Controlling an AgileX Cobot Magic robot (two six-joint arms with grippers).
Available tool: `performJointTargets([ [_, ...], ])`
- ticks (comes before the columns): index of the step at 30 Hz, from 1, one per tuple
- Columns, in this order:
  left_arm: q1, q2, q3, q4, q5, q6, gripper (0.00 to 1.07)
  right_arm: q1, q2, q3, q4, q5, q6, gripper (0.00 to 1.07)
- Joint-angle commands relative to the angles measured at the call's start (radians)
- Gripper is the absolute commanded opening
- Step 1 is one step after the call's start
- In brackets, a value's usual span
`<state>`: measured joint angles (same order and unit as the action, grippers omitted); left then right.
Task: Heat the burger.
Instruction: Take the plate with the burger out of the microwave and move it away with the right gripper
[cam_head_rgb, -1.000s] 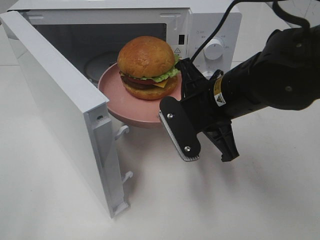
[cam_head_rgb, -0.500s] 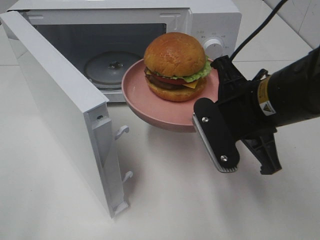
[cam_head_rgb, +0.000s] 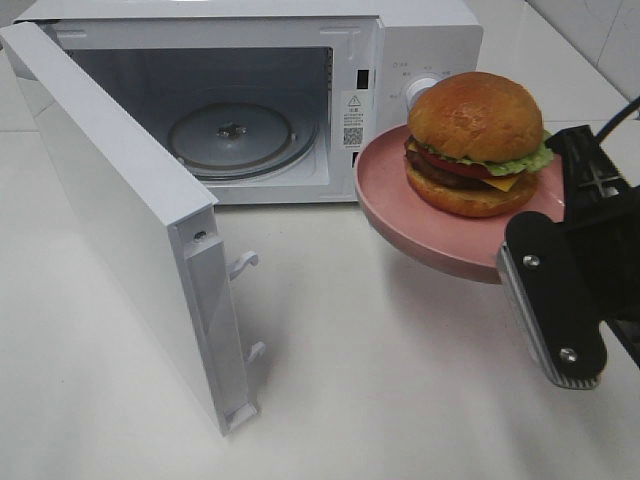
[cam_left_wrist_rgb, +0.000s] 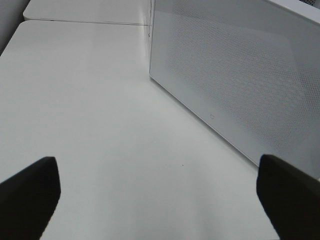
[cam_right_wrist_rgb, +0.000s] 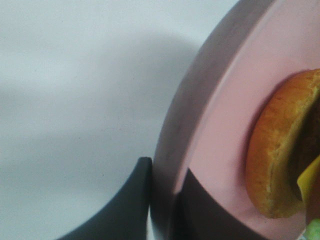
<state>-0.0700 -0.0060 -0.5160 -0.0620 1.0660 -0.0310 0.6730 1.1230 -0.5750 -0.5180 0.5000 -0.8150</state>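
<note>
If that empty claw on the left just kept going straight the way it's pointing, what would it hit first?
Probably nothing soon. The open left gripper points across bare white table, and its path looks free as far as its wrist view shows. The open microwave door stands off to one side; depth is hard to judge, so it might graze it.

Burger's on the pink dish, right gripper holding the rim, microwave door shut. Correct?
Not quite: the microwave door is swung wide open, as the exterior high view shows, with the turntable visible inside. The rest holds: the burger sits on the pink dish, and the right gripper pinches its rim.
</note>
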Motion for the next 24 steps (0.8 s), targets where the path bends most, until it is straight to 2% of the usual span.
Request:
performJointTargets([
  [1, 0.007, -0.014, 0.001, 0.002, 0.002, -0.004, 1.00, -0.002, -0.089, 0.009, -0.021, 0.045, 0.051, 0.00],
  [7, 0.007, -0.014, 0.001, 0.002, 0.002, -0.004, 1.00, -0.002, -0.158, 0.009, -0.022, 0.170, 0.162, 0.00],
  [15, 0.007, -0.014, 0.001, 0.002, 0.002, -0.004, 1.00, -0.002, -0.168, 0.009, -0.034, 0.370, 0.348, 0.00],
  [24, 0.007, -0.014, 0.001, 0.002, 0.002, -0.004, 1.00, -0.002, -0.168, 0.009, -0.096, 0.438, 0.588, 0.00],
])
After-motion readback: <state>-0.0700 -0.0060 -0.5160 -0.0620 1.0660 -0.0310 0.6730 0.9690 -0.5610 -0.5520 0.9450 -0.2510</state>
